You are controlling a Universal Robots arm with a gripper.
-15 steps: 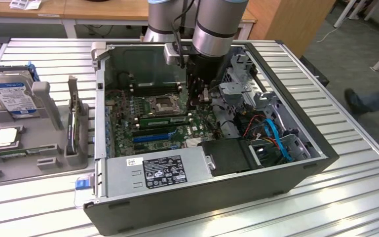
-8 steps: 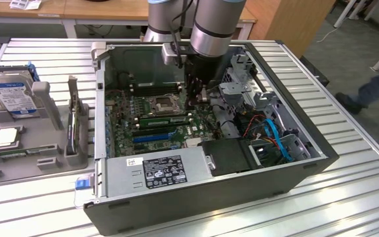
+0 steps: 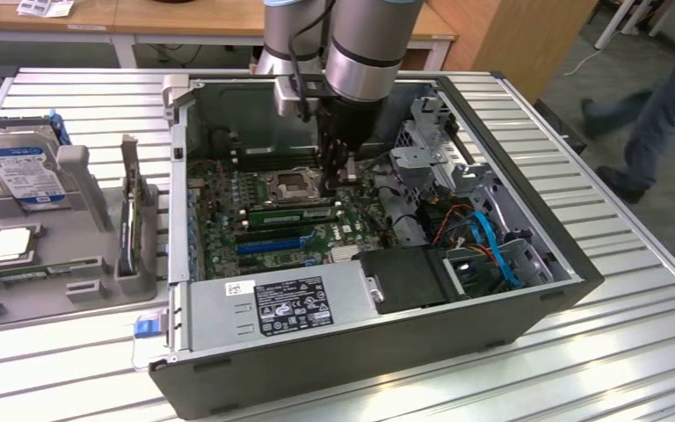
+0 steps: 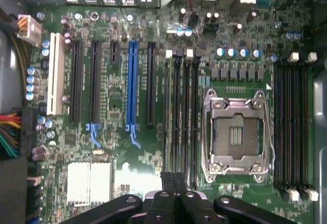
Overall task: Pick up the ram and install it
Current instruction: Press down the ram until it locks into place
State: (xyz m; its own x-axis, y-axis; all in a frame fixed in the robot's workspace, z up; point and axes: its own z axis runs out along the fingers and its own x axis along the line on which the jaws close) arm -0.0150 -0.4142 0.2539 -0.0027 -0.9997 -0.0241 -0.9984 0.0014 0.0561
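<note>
The arm reaches down into the open computer case (image 3: 385,360), and the gripper (image 3: 340,180) hangs low over the motherboard (image 3: 226,211), just beside the empty CPU socket (image 3: 288,185). Its jaws are pressed together with nothing between them; from the wrist view the two fingertips (image 4: 168,179) meet in one dark block over one end of the memory slots that flank the socket.

The ram (image 3: 294,214) lies along the slot bank next to the CPU socket, a long green strip running parallel to the socket's edge. From where I stand it looks to be in a slot, but I can't tell whether it is fully down or whether the end latches have snapped over.

I'd judge this to be the seating stage: closed fingers used as a pusher. To do it well, the push should go straight down onto the stick's top edge, squarely over the slot and not off to the socket side, where the bare pins are easily hurt. One end at a time, near the latch, with the stick kept upright so it doesn't tilt or bind. A sideways slip onto the small capacitors around the CPU socket is the risk.
</note>
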